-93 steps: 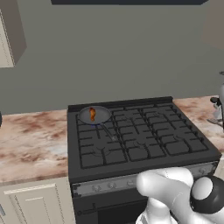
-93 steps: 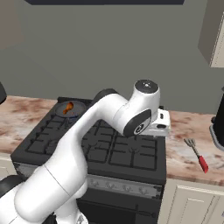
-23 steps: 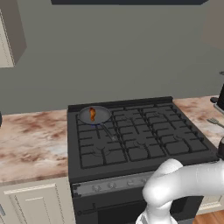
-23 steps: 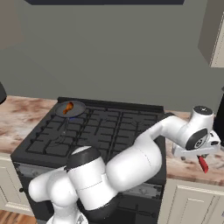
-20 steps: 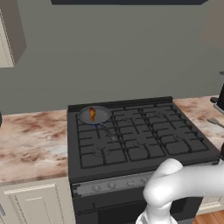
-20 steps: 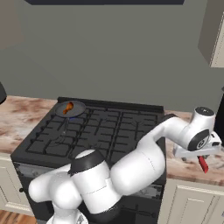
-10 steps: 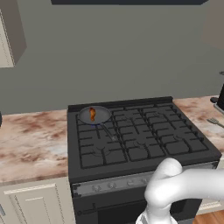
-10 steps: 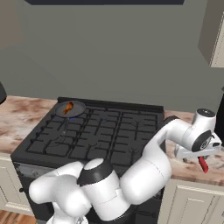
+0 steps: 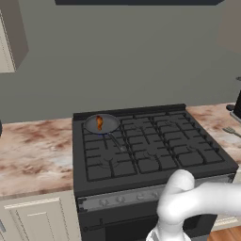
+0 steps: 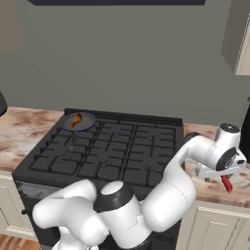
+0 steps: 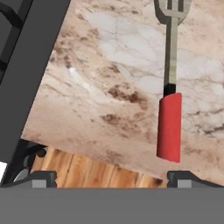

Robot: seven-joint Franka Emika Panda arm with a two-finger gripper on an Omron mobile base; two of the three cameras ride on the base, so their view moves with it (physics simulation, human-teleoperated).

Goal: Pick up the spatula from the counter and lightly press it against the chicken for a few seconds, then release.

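The spatula [image 11: 169, 127] lies flat on the marbled counter, its red handle toward the counter's front edge and its slotted grey blade farther in. My gripper [image 11: 111, 178] hangs above it, open, with the two dark fingertips [image 11: 41, 177] wide apart and nothing between them. The handle sits just inside the right fingertip. From the right base view my hand [image 10: 222, 163] is over the counter right of the stove, with the red handle [image 10: 227, 183] poking out below it. The chicken [image 9: 99, 123] is an orange piece in a small grey pan [image 10: 88, 118] on the stove's back left burner.
The black stove [image 9: 146, 150] lies between the spatula and the pan. A dark appliance [image 9: 236, 106] stands on the right counter behind the spatula. The counter's front edge and the wooden floor [image 11: 87, 173] show just below the handle's end.
My hand has sunk a little toward the counter over the spatula, and the arm's lower links have swung. The jaws stay open. Spatula and chicken have not moved.
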